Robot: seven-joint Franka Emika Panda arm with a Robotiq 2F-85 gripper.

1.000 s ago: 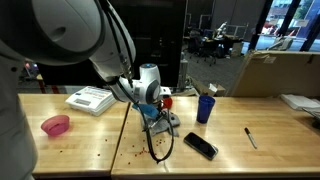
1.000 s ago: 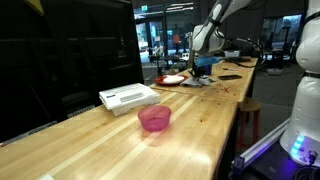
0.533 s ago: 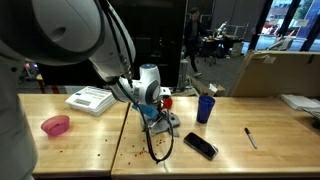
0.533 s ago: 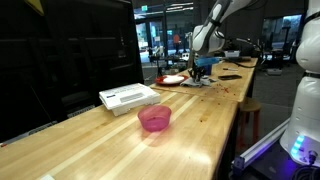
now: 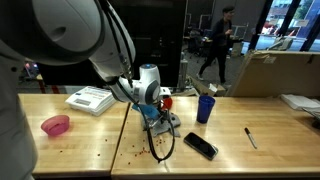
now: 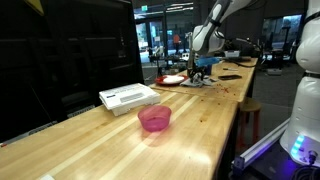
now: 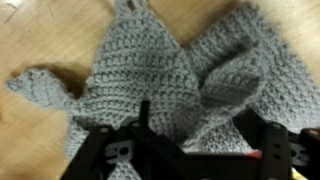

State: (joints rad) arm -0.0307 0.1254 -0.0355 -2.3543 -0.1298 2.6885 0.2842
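Hovering low over a grey crocheted cloth, my claw points straight down, released, with its fingers spread wide and gripping nothing. The wrist view shows the cloth's bunched middle running down between the two fingers. I cannot tell whether the pads brush the yarn. The cloth lies rumpled rather than flat, one corner folded over and its small hanging loop turned away from me. I take that to be how soft knit settles when nothing holds it taut. The raised fold is probably why I stand squarely above it, since a ridge gives the fingers something to close on from both sides.

In an exterior view the cloth sits around the middle of the table, away from the edges, with my claw just above it. A black cable loops just beside it towards the near edge. A black phone and a blue cup are near, and a pink bowl stands well apart.
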